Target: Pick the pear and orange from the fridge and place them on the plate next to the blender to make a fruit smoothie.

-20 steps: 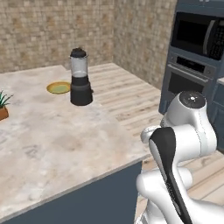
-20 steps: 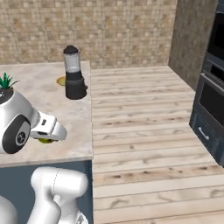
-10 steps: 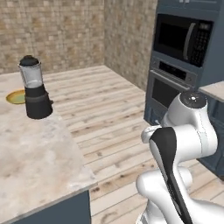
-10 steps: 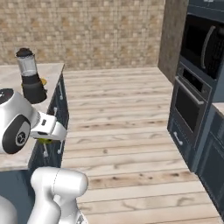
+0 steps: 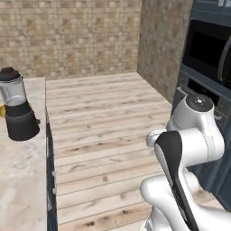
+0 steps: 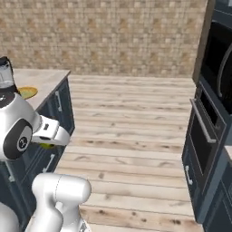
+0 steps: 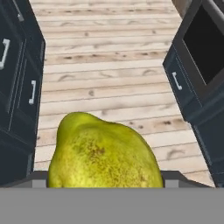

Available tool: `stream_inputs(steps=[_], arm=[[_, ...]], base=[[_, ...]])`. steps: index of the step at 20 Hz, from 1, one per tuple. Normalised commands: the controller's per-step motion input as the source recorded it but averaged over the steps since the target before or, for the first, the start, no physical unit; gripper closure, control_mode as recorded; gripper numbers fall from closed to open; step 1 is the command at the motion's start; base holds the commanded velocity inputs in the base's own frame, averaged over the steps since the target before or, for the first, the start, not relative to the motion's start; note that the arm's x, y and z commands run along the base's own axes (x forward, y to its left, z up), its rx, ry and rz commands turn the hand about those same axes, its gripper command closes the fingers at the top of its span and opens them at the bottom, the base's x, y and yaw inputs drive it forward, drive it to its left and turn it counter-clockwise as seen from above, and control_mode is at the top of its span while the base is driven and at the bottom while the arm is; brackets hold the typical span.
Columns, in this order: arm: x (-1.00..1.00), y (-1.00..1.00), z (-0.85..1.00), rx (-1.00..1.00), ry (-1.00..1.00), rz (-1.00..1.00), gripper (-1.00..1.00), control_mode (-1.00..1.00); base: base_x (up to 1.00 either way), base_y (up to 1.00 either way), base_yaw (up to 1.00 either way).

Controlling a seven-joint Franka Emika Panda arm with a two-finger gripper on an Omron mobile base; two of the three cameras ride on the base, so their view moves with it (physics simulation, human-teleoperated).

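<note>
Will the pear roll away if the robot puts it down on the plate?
Probably a bit: the pear looks rounded and lumpy, so it may wobble or roll. The plate looks flat with little rim to stop it. Its smooth skin might be slippery.

Even, bright, diffuse rendered light throughout; shadows are faint and soft. No glare. Textures look soft and slightly blurred, most on the close pear [image 7: 105,153].

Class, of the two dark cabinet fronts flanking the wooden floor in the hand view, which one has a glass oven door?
The wall oven cabinet, opposite the counter cabinets, which have white handles instead.
</note>
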Motion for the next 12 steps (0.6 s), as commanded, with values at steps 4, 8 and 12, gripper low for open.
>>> stream_inputs(steps=[4, 8, 12], arm=[[0.0, 0.0, 0.0, 0.0, 0.0, 0.0, 1.0, 1.0], [0.0, 0.0, 0.0, 0.0, 0.0, 0.0, 1.0, 1.0], [0.0, 0.0, 0.0, 0.0, 0.0, 0.0, 1.0, 1.0]], base=[[1.0, -0.51, 0.51], [1.0, -0.19, 0.66], [1.0, -0.17, 0.68]])
